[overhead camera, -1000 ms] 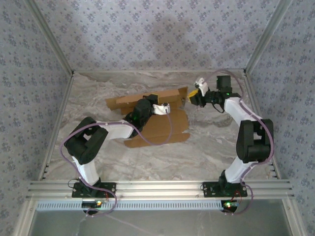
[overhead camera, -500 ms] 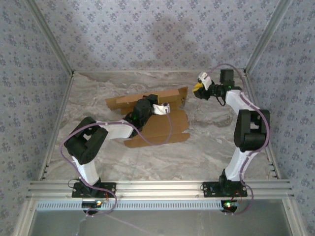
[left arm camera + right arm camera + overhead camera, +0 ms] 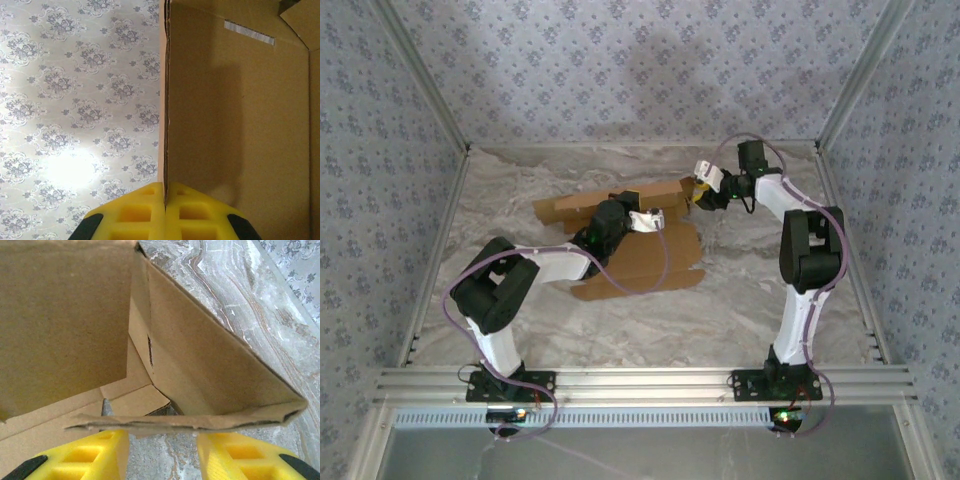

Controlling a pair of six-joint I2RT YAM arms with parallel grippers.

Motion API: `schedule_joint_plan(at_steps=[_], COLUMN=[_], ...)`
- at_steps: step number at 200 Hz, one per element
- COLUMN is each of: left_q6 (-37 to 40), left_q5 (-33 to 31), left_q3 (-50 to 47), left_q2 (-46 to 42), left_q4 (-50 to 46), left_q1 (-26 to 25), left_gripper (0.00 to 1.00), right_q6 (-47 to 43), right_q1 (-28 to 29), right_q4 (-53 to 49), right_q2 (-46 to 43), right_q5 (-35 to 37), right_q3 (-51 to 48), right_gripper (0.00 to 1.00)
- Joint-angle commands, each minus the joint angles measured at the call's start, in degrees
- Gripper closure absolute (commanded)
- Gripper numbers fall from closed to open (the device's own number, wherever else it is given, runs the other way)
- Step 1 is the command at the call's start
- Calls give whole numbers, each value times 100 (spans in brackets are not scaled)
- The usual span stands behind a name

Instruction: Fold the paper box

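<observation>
The paper box (image 3: 640, 265) lies half-folded in the middle of the table, tan and unprinted, with its back panel raised. My left gripper (image 3: 655, 220) is over its middle, shut on the thin upright edge of a panel (image 3: 164, 150); the yellow fingertips (image 3: 145, 210) meet on the cardboard. My right gripper (image 3: 695, 192) is at the box's right end, open. In the right wrist view its fingers (image 3: 95, 455) stand apart just below the ragged edge of a side flap (image 3: 185, 421), and the box's inner corner (image 3: 145, 375) lies beyond.
The marble tabletop (image 3: 750, 290) spreads around the box, with room in front and to the right. Wallpapered walls (image 3: 620, 70) and an aluminium frame (image 3: 640, 380) enclose the table. Both arm bases sit at the near edge.
My right arm has swung left and come up to the box's right end flap, its jaws opening wider. The left gripper has kept its hold and has not moved.
</observation>
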Motion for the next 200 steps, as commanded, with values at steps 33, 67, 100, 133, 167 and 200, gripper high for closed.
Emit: schedule_joint_plan(at_steps=[33, 67, 100, 133, 167, 200], left_q6=[-102, 250, 467, 658, 529, 210], left_q5=[52, -134, -304, -325, -121, 351], left_q3=[-8, -68, -111, -105, -214, -349], left_q2=[269, 539, 717, 767, 492, 52], left_q4=[-490, -155, 273, 420, 355, -314], left_q1=[14, -4, -102, -197, -319, -259], left_gripper=[100, 100, 100, 100, 100, 100], right_q6=[-415, -8, 1152, 2510, 4378, 5496], right_q1=[126, 66, -7, -102, 101, -19], right_q4=[-397, -246, 880, 1850, 3493, 1233], right_q2=[-268, -877, -1868, -2848, -3732, -3690], right_q5=[-235, -409, -555, -780, 234, 1030], right_q3=[-91, -753, -1844, -2716, -3482, -2192], right_gripper=[59, 60, 61, 61, 61, 64])
